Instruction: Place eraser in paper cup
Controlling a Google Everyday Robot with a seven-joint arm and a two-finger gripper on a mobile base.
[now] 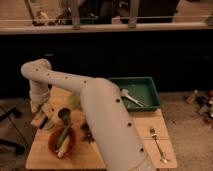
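While the white arm [95,105] bends across the wooden table [90,155], the gripper [40,117] hangs low at the table's left edge, w/ a dark thing just beside it. The paper cup cannot be made out here. A dark grey metallic cup [64,115] stands near the gripper, above the orange bowl [61,142]. A green tray [145,92] is at right, a fork [156,142] below it.

Gripper [42,119] left of metal cup [64,115]; bowl [61,141] in front.
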